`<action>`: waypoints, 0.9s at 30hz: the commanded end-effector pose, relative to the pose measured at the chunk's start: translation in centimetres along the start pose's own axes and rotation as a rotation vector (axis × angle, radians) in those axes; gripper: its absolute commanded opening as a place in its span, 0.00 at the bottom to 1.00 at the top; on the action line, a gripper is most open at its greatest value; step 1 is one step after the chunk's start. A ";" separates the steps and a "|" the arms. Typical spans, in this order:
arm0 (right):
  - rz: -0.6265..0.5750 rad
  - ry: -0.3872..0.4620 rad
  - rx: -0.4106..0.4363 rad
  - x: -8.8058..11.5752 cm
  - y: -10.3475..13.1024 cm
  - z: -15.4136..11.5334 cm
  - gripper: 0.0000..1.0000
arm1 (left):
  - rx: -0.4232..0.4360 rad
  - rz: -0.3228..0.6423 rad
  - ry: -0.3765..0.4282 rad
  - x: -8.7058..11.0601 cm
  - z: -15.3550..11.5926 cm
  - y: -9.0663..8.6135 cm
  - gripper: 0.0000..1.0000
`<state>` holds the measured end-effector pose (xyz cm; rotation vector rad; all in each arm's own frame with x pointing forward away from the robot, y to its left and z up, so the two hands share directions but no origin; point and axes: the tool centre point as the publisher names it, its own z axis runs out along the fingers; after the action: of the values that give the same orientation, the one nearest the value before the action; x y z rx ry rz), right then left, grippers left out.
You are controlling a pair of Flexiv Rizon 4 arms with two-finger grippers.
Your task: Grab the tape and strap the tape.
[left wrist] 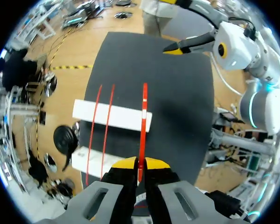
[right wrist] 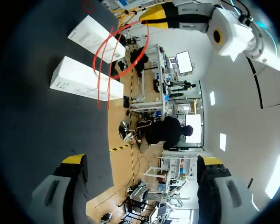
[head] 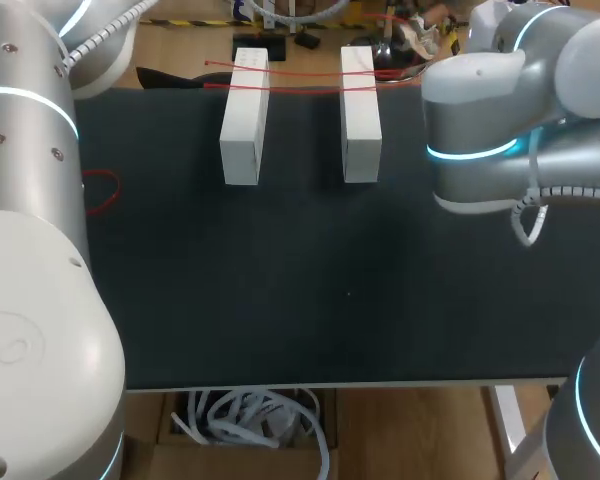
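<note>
Left gripper [left wrist: 140, 164] is closed on the tape [left wrist: 143, 112], its yellow fingertips [left wrist: 125, 163] pinching the thin red strip from both sides; from the tips the tape runs straight ahead and crosses the farther white block [left wrist: 112, 116] near that block's end; beside it, two other red strands [left wrist: 104, 121] lie across both that block and the nearer white block [left wrist: 89, 158]; beyond the blocks, over the far part of the dark table [left wrist: 177, 102], hangs the other arm's gripper.

Right gripper [right wrist: 141, 161] is wide open with nothing between its fingers; ahead of it, seen from the right wrist, the two blocks lie side by side on the table, and the tape bows in a curve from the left gripper down toward them.

From the head camera the blocks stand parallel in the upper middle of the frame, apart from each other, with the red strands stretched across their far ends; a small red loop [head: 105, 190] lies at the left edge of the table, partly behind the left arm [head: 30, 250]; the right arm [head: 490, 140] fills the upper right.
</note>
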<state>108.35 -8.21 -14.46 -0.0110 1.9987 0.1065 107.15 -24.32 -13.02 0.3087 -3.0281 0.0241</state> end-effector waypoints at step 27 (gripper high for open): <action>-0.002 0.010 -0.004 -0.3 -0.1 -0.3 1.00 | -0.201 -0.636 0.100 2.8 -1.7 33.5 1.00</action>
<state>108.31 -8.32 -14.37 -0.0131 2.0003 0.1100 98.56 7.31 -11.34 1.1631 -2.6363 -0.3640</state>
